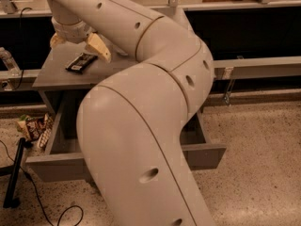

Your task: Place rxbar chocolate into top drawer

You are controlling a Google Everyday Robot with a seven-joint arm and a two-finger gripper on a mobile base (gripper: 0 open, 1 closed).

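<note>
The end effector (pixel 77 48) hangs over the far left part of the grey worktop (pixel 54 77) with its two tan fingers (pixel 98 47) spread wide and holding nothing. The rxbar chocolate (pixel 81 62) lies flat on the worktop just below it, in line with the gap between the fingers. That looks like a set-up for a straight downward pinch across the bar's narrow side. Neither fingertip touches the wrapper yet.

Below the end effector and nearer the camera, the top drawer (pixel 47 167) stands pulled well out, so it is ready to take the bar once it is lifted. The arm (pixel 155 126) bends across the middle of the drawer and hides most of its inside.

The worktop is flat, matte and grey, and the bar's glossy wrapper may slide on it under a sideways push. To the lower left of the end effector, colourful snack packets (pixel 34 127) lie on the speckled floor (pixel 254 140) beside the drawer, with a dark cable (pixel 42 206) trailing nearby.
</note>
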